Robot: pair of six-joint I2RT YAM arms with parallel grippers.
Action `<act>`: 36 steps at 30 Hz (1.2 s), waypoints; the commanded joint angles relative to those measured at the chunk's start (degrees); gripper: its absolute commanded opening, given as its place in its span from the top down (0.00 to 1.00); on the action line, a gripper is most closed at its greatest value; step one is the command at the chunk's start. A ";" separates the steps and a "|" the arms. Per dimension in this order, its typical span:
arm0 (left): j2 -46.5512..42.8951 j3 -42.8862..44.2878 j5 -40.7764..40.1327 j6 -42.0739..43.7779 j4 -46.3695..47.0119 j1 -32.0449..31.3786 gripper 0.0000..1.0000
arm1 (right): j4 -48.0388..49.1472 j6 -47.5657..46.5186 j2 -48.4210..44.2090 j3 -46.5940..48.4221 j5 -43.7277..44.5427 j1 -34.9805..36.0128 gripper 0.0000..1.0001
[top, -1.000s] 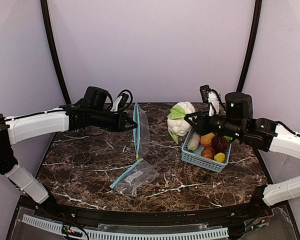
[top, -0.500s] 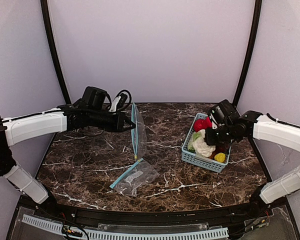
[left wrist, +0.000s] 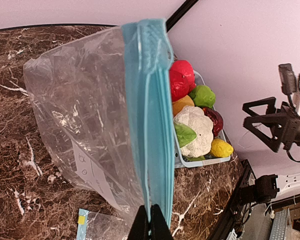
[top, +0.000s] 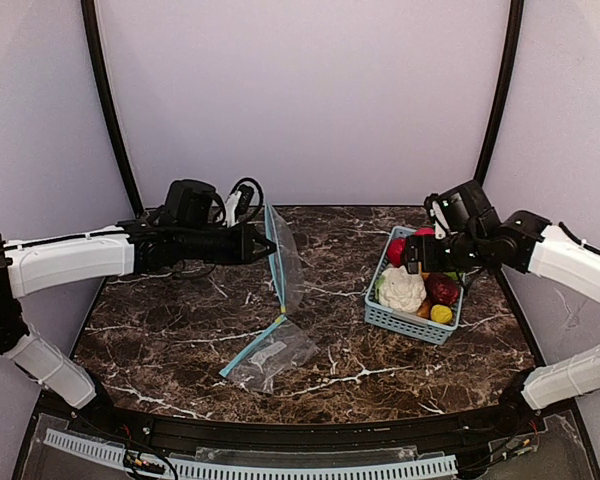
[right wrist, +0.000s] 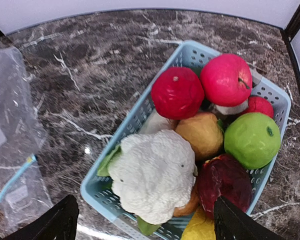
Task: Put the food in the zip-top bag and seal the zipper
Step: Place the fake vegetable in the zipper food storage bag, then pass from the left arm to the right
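A clear zip-top bag (top: 285, 265) with a blue zipper strip hangs upright over the table's middle. My left gripper (top: 264, 243) is shut on its zipper edge (left wrist: 157, 150), with the fingertips (left wrist: 151, 226) pinching the strip partway down. The food sits in a light-blue basket (top: 405, 321) at the right: a white cauliflower (right wrist: 152, 175), two red apples (right wrist: 177, 92), a green apple (right wrist: 252, 139), a dark red piece (right wrist: 225, 186) and an orange piece (right wrist: 202, 132). My right gripper (right wrist: 150, 222) stands open just above the cauliflower (top: 402, 290), holding nothing.
A second clear bag (top: 270, 352) lies flat on the marble table below the hanging one. The basket's rim (right wrist: 127, 122) stands near the table's right edge. Black frame posts (top: 110, 110) rise at the back corners.
The right gripper carried the cauliflower from the air left of the basket down into it, then opened and let it go. The left arm barely moved.
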 commanded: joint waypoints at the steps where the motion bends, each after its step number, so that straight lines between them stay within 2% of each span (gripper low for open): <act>1: -3.90 -3.08 -6.80 -4.44 7.83 -1.36 0.99 | 4.14 0.41 -4.35 2.37 1.41 5.15 0.08; 5: -4.35 -4.74 -9.52 -7.84 12.53 -2.53 0.99 | 7.46 1.63 -3.77 4.02 2.75 10.18 0.07; 10: -3.96 -5.82 -12.75 -10.56 16.40 -4.50 0.99 | 18.05 2.26 -0.05 3.99 -1.24 15.45 0.09; 18: -3.23 -6.54 -14.88 -12.37 18.91 -5.89 0.99 | 20.66 0.95 11.25 11.40 3.08 23.57 0.13; 33: -2.88 -6.97 -14.13 -12.92 19.57 -6.31 0.99 | 20.14 -0.73 22.33 19.18 9.31 26.54 0.47; 36: -2.76 -7.11 -13.82 -13.20 19.79 -6.41 0.99 | 19.55 -1.35 24.19 20.47 9.98 26.51 0.51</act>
